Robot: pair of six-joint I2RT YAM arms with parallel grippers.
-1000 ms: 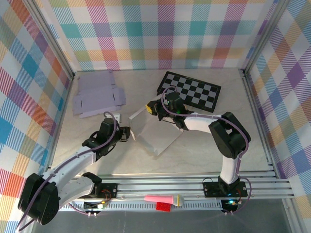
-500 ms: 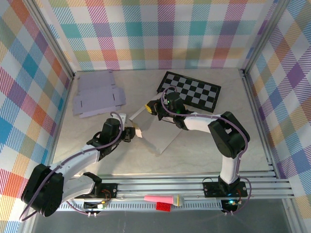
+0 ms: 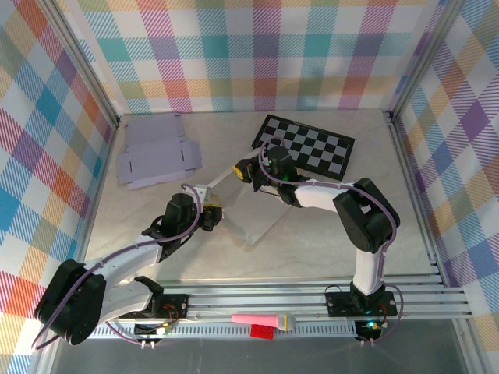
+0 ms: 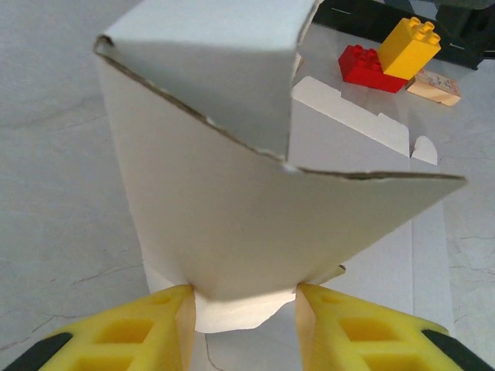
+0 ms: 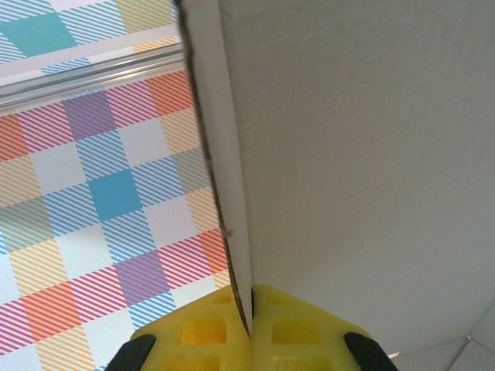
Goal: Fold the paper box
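Observation:
The white paper box (image 3: pixel 248 212) lies partly folded mid-table. One wall rises from its flat base. My left gripper (image 3: pixel 212 212) is at the box's left end. In the left wrist view its yellow fingers (image 4: pixel 166 328) are on both sides of the raised, folded part of the box (image 4: pixel 232 209), but it is still part open. My right gripper (image 3: pixel 248 171) is at the box's far edge. Its yellow fingertips (image 5: pixel 251 328) are pinched shut on the thin edge of a box wall (image 5: pixel 236 209).
Flat lilac cardboard sheets (image 3: pixel 156 160) lie at the back left. A black-and-white checkerboard (image 3: pixel 308 148) lies at the back, behind the right arm. Red and yellow bricks (image 4: pixel 387 58) and a pale block (image 4: pixel 433 86) sit beyond the box. Plaid walls enclose the table.
My left gripper has moved right and slightly farther in, pushing the box's left end inward. The raised panel now looks narrower and more folded over. The right gripper has barely moved.

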